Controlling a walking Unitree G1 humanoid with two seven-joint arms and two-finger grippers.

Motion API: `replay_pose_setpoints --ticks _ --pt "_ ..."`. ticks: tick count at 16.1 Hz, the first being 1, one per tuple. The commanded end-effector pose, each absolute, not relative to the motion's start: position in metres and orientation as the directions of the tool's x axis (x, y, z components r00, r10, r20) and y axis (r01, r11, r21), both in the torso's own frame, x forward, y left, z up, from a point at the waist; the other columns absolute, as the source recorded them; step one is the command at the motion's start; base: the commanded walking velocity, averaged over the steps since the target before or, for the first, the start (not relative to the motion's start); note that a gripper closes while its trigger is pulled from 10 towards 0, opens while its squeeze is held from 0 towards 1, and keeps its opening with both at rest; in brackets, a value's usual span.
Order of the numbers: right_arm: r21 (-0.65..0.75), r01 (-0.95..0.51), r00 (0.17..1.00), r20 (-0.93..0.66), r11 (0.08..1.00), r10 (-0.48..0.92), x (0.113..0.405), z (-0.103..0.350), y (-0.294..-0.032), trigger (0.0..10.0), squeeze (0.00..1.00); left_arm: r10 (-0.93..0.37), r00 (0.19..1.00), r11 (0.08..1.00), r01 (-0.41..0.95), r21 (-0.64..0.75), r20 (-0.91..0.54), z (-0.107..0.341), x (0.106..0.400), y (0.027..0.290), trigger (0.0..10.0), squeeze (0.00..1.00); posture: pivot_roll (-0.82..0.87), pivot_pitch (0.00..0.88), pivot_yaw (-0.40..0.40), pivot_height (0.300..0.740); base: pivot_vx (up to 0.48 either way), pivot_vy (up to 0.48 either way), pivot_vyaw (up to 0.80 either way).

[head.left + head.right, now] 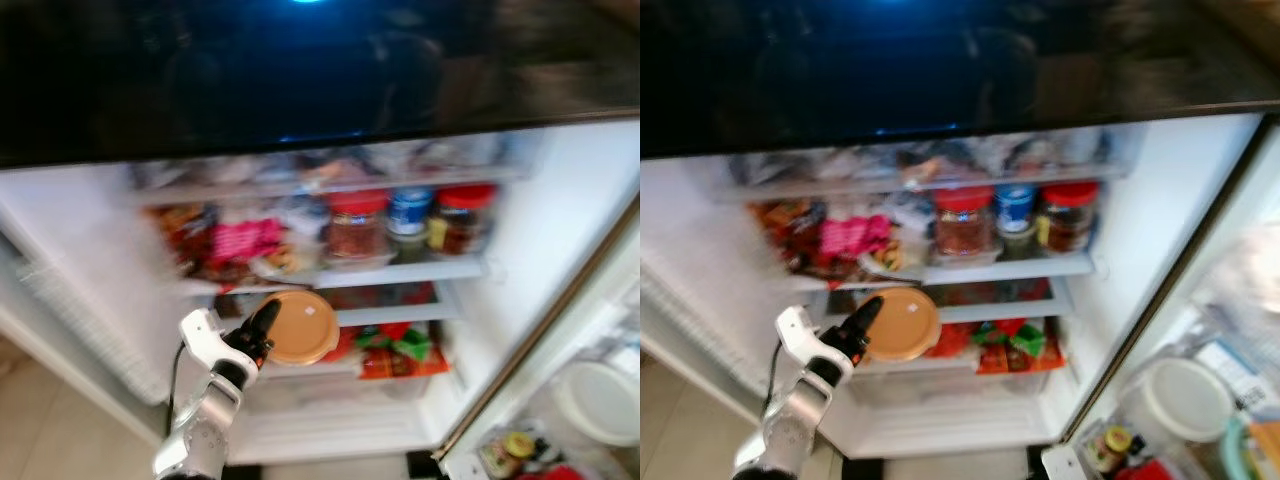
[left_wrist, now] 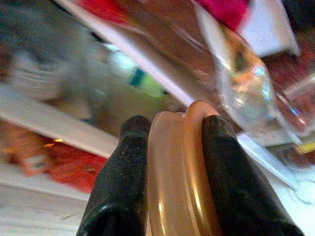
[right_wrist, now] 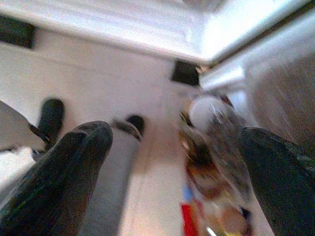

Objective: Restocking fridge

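The open fridge [image 1: 560,220] stands before me with stocked shelves. My left gripper [image 1: 264,330] reaches up to the lower shelf and is shut on a round orange-brown lidded container [image 1: 302,327], held on edge at the shelf front. In the left wrist view the two black fingers [image 2: 120,182] pinch the container's rim [image 2: 174,182] between them. My right gripper [image 3: 172,162] hangs low with its fingers wide apart and nothing between them, above the floor beside the fridge door.
Red-lidded jars [image 1: 357,225] and a blue-lidded jar [image 1: 409,210] stand on the middle shelf [image 1: 440,268], with pink and red packets [image 1: 240,243] to their left. Red and green packs [image 1: 400,350] lie lower down. The door bins at right hold a white tub [image 1: 1185,398] and small bottles [image 1: 1110,443].
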State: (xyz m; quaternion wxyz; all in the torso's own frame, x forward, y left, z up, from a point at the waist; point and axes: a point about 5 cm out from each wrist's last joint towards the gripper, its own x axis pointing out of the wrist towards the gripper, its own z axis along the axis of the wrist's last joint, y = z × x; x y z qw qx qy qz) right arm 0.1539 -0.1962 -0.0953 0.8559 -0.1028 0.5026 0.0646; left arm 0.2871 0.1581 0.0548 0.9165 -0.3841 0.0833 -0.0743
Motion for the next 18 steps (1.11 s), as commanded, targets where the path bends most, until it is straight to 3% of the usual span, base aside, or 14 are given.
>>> replay_pose_setpoints --ticks 1,5,9,18 --pt "-0.104 -0.207 0.481 -0.876 0.973 0.009 0.151 -0.096 -0.197 10.0 0.00 -0.231 0.969 0.665 0.094 -0.741 -0.084 0.054 0.287 0.152 10.0 0.00 -0.10 0.000 0.060 0.740 0.000 0.000 0.00" --pt "-0.114 -0.198 0.473 -0.881 0.973 -0.007 0.150 -0.097 -0.199 10.0 0.00 -0.252 0.964 0.652 0.106 -0.751 -0.083 0.053 0.285 0.148 10.0 0.00 -0.09 0.000 0.054 0.735 0.000 0.000 0.00" --pt "-0.096 -0.198 0.473 -0.881 0.975 0.009 0.149 -0.097 -0.197 10.0 0.00 -0.266 0.961 0.660 0.124 -0.741 -0.076 0.056 0.289 0.144 10.0 0.00 -0.10 0.000 0.057 0.681 0.000 0.000 0.00" --pt "-0.092 -0.182 0.491 -0.871 0.979 0.010 0.150 -0.096 -0.197 10.0 0.00 -0.265 0.962 0.667 0.131 -0.733 -0.069 0.058 0.293 0.142 10.0 0.00 -0.10 0.000 0.056 0.653 0.000 0.000 0.00"
